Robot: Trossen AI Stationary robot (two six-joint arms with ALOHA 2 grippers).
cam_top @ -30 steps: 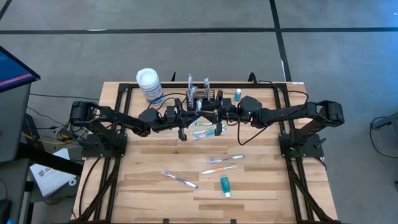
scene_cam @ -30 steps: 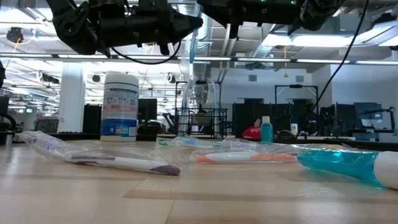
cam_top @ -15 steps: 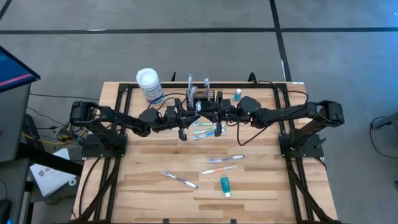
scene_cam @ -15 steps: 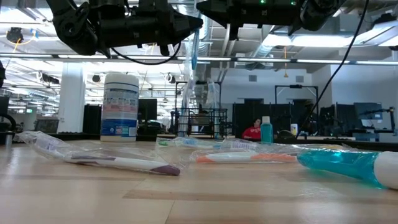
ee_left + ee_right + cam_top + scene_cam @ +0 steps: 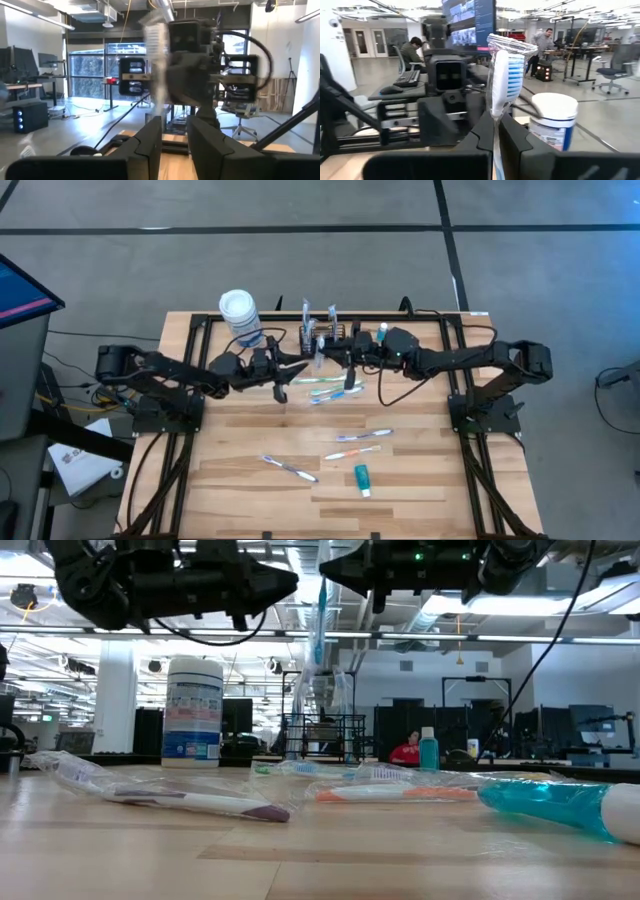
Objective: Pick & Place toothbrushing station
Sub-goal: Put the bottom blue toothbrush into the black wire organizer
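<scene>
Basket: the black wire basket (image 5: 327, 335) stands at the far edge of the desk (image 5: 240, 480), between the two arms, with a couple of wrapped brushes already upright in it.
Right gripper: the right gripper (image 5: 325, 357) hangs in the air just in front of the basket, fingers pinching a wrapped toothbrush (image 5: 506, 80) near its upper end, the bristle head up.
Left gripper: the left gripper (image 5: 296, 364) is raised beside it, facing the right one; its fingers (image 5: 150, 142) stand a little apart with nothing visibly between them.
Canister: a white-lidded canister (image 5: 240, 314) stands near the basket, on the left arm's side.
Loose items: more wrapped brushes (image 5: 362, 436) and a teal tube (image 5: 362, 479) lie on the near half of the desk.
Risk, slip: the hold is on crinkly wrapping, so the brush could likely slide or tilt in the fingers on the way over.
Risk, miss: a tilted brush may catch the basket rim or the brushes already inside and fall outside.
Risk, collision: the two grippers are close; a careless move could knock them together or nudge the basket.
</scene>
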